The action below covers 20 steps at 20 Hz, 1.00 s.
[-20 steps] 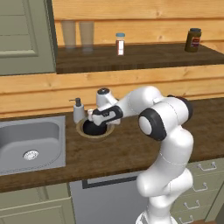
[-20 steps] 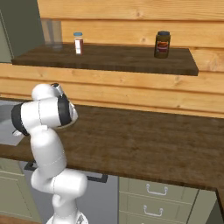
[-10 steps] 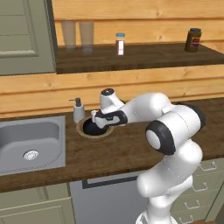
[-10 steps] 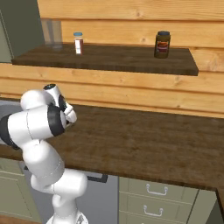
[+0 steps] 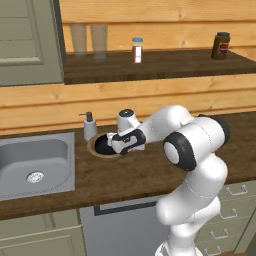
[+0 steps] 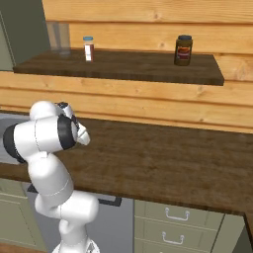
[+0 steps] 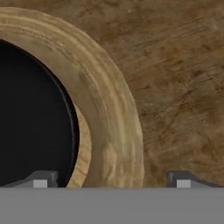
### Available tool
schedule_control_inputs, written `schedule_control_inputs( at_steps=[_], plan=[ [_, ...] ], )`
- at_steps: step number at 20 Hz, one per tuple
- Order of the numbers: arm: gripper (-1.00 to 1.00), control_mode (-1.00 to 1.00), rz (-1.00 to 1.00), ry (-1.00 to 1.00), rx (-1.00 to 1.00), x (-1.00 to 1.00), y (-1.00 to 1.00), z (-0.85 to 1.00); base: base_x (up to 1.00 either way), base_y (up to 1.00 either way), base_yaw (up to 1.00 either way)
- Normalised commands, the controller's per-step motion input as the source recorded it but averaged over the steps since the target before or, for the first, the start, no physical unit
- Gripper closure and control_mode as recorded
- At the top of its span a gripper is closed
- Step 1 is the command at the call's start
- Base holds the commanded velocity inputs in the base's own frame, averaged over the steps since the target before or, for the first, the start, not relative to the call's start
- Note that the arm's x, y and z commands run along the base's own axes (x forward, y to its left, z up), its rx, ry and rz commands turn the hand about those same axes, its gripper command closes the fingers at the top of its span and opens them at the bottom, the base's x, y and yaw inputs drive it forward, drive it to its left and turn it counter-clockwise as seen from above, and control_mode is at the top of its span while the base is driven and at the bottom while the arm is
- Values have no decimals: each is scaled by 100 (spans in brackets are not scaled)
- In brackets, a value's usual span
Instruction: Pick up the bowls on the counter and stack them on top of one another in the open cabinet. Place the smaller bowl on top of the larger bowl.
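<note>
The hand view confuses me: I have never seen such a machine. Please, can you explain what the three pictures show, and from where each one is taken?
This is a rendered kitchen with a white robot arm. Two cameras ride on its base, behind the arm to its left and right; the third sits on the hand and looks along it.

In the left base view, the arm reaches to the larger bowl, tan and wooden, on the dark counter. The smaller bowl, glossy black, already sits inside it. Beside them are a soap dispenser and a grey sink.

In the hand view, the two dark fingertips stand apart, one on each side of the tan rim, so the hand is open and holds nothing.

Above, the open cabinet holds two glasses, a small bottle and a dark jar.
</note>
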Motion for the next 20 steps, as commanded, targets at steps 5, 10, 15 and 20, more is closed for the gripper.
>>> schedule_control_inputs(
  at_steps=[5,10,15,20],
  plan=[
    [-100,-100,0,2,0,37,1,-12,0,0,0],
    [100,-100,0,0,0,4,0,-1,0,0,0],
    [100,-100,0,-4,0,-17,0,1,0,0,0],
    [100,-100,-6,-23,0,-53,-13,41,0,0,0]
  ],
)
